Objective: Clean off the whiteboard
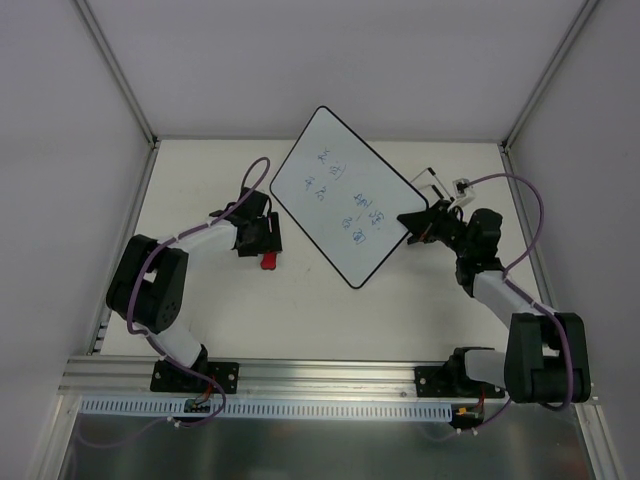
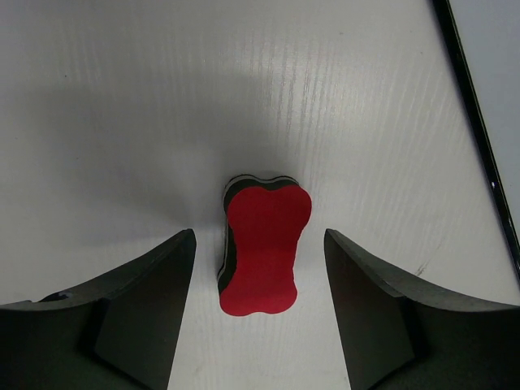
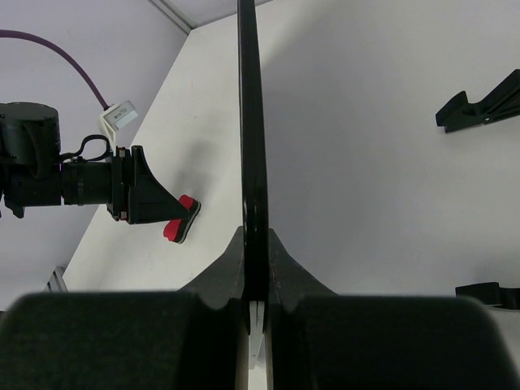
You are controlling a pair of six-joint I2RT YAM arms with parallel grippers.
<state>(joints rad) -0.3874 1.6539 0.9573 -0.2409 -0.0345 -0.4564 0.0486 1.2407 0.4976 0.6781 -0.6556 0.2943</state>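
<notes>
White table (image 1: pixel 320 320), grey walls (image 1: pixel 300 60); right fingers (image 3: pixel 219 280) clamp whiteboard (image 1: pixel 335 195); left fingers (image 2: pixel 138 309) spread astride eraser (image 2: pixel 262 248).

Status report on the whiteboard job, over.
Left hand open, either side of red eraser. Right hand shut on whiteboard rim. Blue writing unerased. Nothing seen in the way.
</notes>
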